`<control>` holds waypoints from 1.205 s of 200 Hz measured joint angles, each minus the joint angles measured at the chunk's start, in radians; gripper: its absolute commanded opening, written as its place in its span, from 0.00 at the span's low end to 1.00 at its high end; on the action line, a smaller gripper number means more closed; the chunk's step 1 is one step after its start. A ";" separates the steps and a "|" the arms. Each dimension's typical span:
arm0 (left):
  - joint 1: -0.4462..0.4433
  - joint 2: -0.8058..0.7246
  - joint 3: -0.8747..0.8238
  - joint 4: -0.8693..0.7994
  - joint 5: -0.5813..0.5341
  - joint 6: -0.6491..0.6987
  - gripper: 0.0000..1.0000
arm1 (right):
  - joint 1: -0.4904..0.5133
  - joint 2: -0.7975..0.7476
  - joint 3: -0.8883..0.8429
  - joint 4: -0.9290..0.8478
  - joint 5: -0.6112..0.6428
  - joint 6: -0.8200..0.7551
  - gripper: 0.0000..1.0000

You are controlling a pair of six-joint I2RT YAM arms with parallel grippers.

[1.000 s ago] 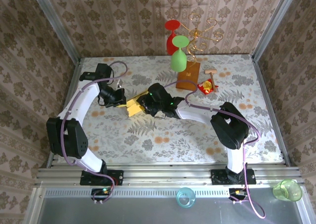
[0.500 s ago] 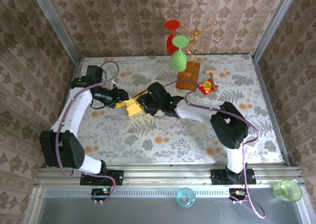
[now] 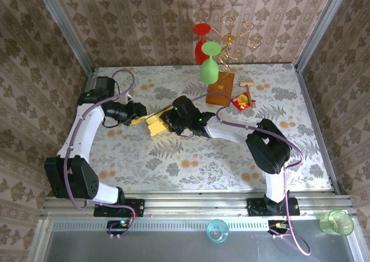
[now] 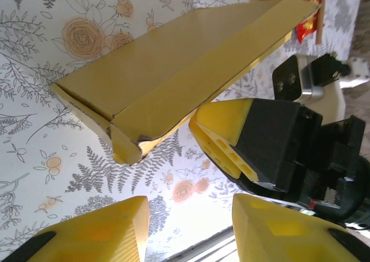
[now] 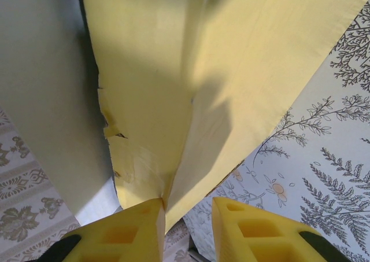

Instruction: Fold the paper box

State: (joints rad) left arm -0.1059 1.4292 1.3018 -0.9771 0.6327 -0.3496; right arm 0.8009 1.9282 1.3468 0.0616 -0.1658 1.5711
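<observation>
Lit brightly, evenly from above; shadowed softly across the paper box point(image 5: 208, 129); blown out white at left wrist view's right edge.

Held up by right gripper left of centre above table point(image 3: 191, 163): mustard-yellow box point(image 3: 155, 125), partly folded, flaps tilted up, one corner torn.

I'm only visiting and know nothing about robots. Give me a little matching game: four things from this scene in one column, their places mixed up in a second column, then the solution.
Things:
1. paper box
2. green glass
3. red-yellow packet
4. teal cup

Places:
A. hanging from the wire stand
B. on the grey ledge in front of the arm bases
C. on the table, just right of the wooden block
D. near the table's middle, a bit to the left

Pairs: 1-D, 2-A, 3-C, 4-B
</observation>
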 measured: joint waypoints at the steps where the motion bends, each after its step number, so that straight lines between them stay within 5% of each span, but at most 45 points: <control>1: -0.003 0.001 0.000 0.000 -0.003 0.002 0.42 | 0.000 0.000 0.000 0.000 0.000 0.000 0.26; 106: -0.113 0.079 0.060 -0.053 -0.253 0.082 0.38 | 0.000 0.000 0.001 0.000 0.000 0.000 0.26; 241: -0.139 0.134 0.082 -0.057 -0.312 0.093 0.23 | -0.005 0.005 0.009 -0.002 -0.005 0.000 0.25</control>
State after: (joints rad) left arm -0.2447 1.5627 1.3838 -1.0344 0.3210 -0.2569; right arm 0.7963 1.9331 1.3560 0.0597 -0.1703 1.5715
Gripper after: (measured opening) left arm 0.232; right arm 0.253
